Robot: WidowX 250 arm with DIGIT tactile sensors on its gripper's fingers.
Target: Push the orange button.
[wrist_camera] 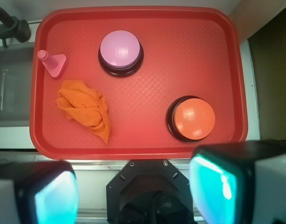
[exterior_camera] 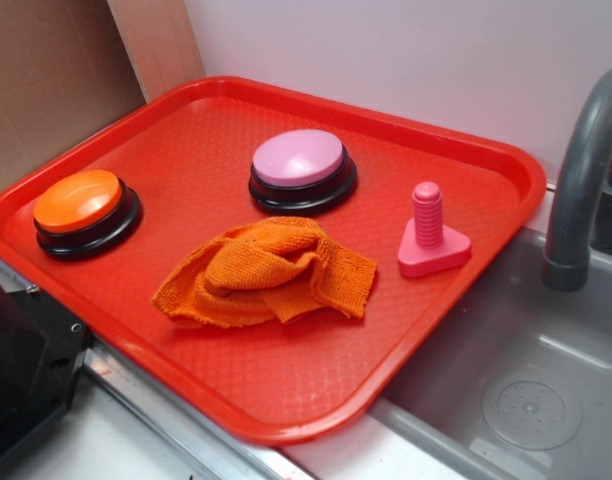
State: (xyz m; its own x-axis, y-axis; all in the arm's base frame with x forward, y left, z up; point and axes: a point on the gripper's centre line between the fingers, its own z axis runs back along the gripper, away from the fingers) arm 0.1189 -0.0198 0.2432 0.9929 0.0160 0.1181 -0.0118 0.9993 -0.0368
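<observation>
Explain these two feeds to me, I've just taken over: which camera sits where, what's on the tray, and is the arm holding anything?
The exterior view looks from the side. The wrist view rides on the arm, looking straight down; the two pale blurred blocks at its bottom are the fingers of the gripper, spread apart and holding nothing. On the red tray sit the orange button, a pink button, a crumpled orange cloth and a pink toy bolt. A grey sink with a faucet lies beside the tray.
</observation>
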